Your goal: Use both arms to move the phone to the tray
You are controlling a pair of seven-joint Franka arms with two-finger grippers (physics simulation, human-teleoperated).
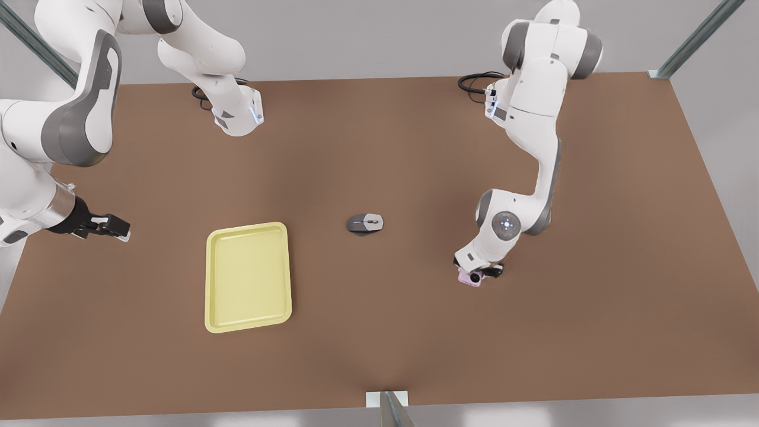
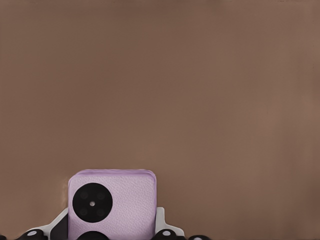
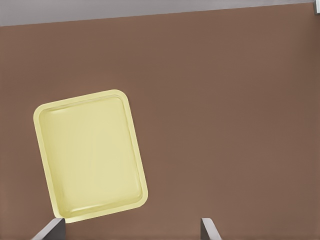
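Left hand (image 1: 481, 274) is down on the phone (image 1: 468, 278), fingers either side, though whether they grip it I cannot tell. Phone rests on the desk (image 1: 415, 332), well apart from the tray (image 1: 209, 284). Right hand (image 1: 112, 228) waits, fingers apart. Carrying remains.

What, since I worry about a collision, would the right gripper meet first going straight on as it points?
Probably the tray, lying ahead of the right gripper; its tilt is unclear, so it might touch the bare table first.
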